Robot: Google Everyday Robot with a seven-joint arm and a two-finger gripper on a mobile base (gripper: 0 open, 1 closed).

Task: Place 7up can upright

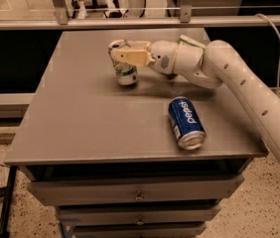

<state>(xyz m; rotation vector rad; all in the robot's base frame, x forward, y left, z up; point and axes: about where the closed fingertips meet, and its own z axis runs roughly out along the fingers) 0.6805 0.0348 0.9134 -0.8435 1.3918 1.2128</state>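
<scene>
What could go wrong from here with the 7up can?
1. The gripper holds the 7up can near its top. I cannot tell whether the base sits flat on the table, so letting go might tip it.
2. If the gripper pulls back sideways, it could drag the can over.
3. The Pepsi can lies on its side below the arm, close to the front edge. A low retreat could roll it off.

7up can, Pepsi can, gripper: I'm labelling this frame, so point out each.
7up can (126, 75): camera view, lower side wall.
Pepsi can (184, 118): camera view, blue side at the logo.
gripper (118, 52): camera view, between fingertips, clamped on the 7up can's top.
</scene>
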